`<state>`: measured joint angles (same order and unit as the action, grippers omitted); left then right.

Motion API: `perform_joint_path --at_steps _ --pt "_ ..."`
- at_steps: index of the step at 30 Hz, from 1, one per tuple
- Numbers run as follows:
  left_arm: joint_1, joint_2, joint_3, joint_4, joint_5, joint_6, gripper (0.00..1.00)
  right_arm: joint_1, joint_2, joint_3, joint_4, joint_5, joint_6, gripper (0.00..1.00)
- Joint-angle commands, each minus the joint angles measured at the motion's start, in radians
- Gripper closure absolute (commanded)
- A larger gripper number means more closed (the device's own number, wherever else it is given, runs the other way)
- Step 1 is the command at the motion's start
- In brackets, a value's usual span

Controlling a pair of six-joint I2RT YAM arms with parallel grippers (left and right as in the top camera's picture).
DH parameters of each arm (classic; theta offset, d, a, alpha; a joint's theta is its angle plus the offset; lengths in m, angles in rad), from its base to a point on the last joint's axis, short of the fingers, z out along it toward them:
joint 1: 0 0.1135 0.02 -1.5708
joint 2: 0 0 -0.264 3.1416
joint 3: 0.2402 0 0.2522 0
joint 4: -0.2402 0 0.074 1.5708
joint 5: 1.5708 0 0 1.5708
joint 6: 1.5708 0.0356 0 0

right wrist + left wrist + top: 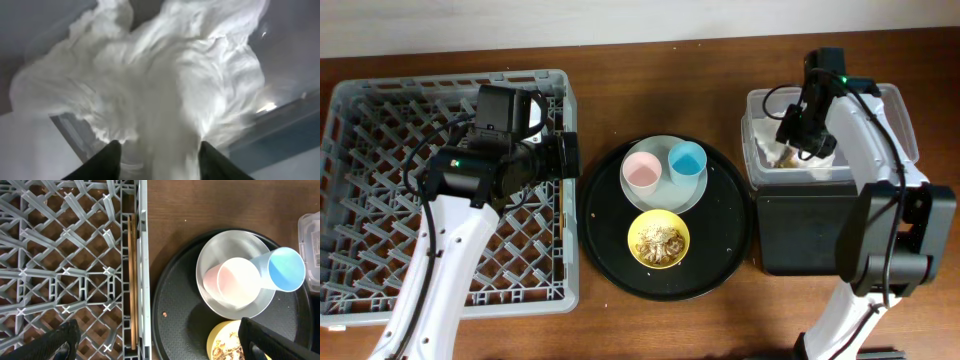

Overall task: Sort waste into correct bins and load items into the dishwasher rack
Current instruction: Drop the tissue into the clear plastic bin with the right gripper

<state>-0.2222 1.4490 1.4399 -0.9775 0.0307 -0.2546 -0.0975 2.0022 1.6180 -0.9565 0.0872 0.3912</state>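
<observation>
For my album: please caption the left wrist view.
Chopsticks lie inside the rack, along its edge; pink cup and blue cup rest on the plate.

A dark brown wooden table [650, 90] fills nearly everything in front of me, its grain running lengthwise with a few pale specks on it. Beyond its far edge lies a plain off-white strip [520, 25], wall or floor, I can't tell. The light is soft and even, with only faint shadows.
</observation>
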Motion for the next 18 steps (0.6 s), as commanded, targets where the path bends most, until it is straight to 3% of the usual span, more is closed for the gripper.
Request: perform_joint_path --at_steps 1,6,11,15,18 --pt "0.003 0.0 0.008 0.001 0.008 -0.01 0.01 0.006 -0.002 -0.002 0.0 -0.035 0.006 0.31" --pt "0.003 0.0 0.008 0.001 0.008 -0.01 0.01 0.006 -0.036 0.087 -0.098 -0.05 -0.097 0.32" --pt "0.003 0.0 0.008 0.001 0.008 -0.01 0.01 0.007 -0.151 0.267 -0.315 -0.275 -0.267 0.32" --pt "0.003 0.0 0.008 0.001 0.008 -0.01 0.01 0.065 -0.257 0.29 -0.482 -0.373 -0.378 0.33" --pt "0.003 0.0 0.008 0.001 0.008 -0.01 0.01 0.15 -0.296 0.29 -0.566 -0.371 -0.415 0.43"
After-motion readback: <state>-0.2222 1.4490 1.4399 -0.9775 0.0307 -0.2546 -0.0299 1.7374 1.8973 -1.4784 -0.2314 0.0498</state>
